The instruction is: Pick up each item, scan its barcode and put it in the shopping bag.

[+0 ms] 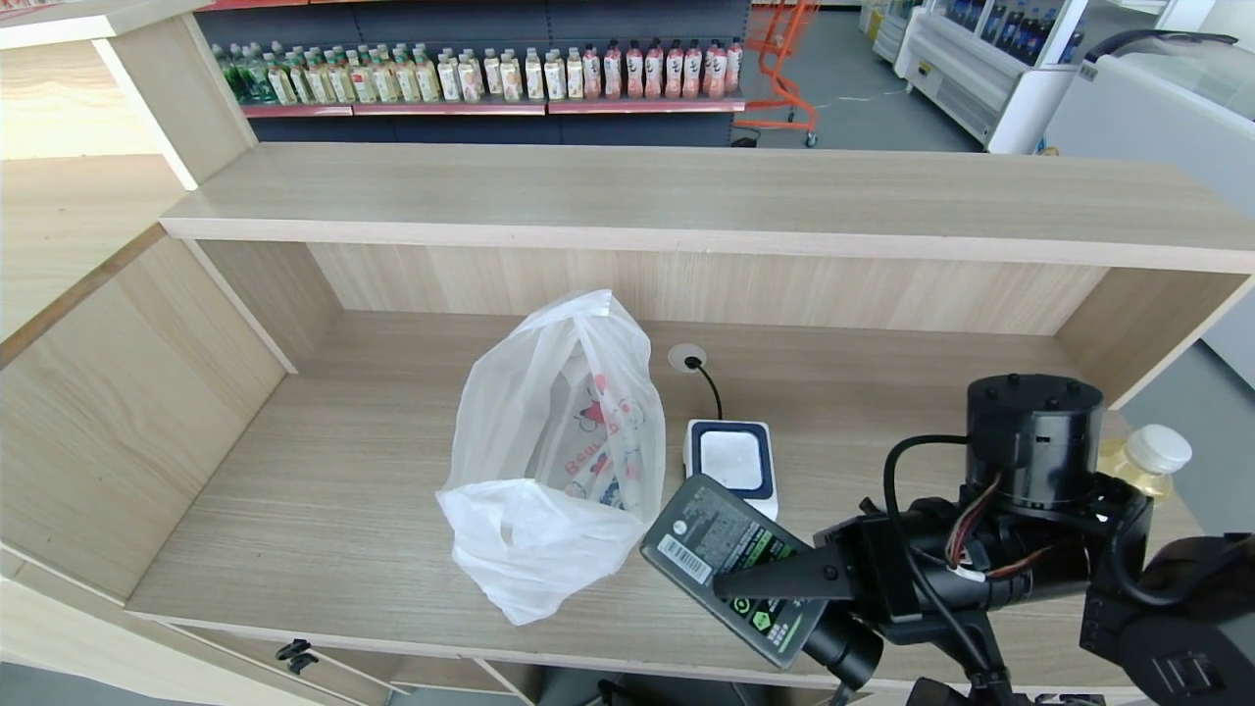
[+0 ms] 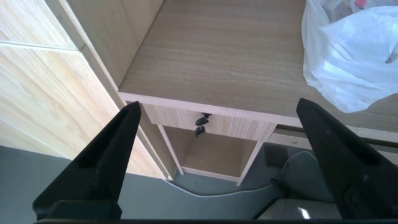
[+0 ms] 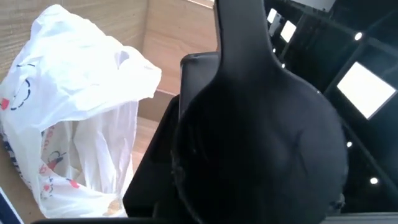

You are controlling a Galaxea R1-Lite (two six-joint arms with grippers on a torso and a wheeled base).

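Right gripper [image 1: 760, 586] clamps the dark pack [image 1: 721, 554] lower centre, barcode facing up, not toward the scanner's window. Left gripper [image 2: 214, 165] gapes, idle

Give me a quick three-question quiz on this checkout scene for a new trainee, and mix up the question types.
1. True or false: the right gripper holds a dark flat pack with a barcode label on it.
2. Multiple choice: what stands on the counter right next to the white shopping bag?
A) the scanner
B) a wire basket
C) a cash drawer
3. Fill the gap: the left gripper, off the counter's front edge, is ____ (open or shut).

Key: 1 true; 2 A; 3 open.
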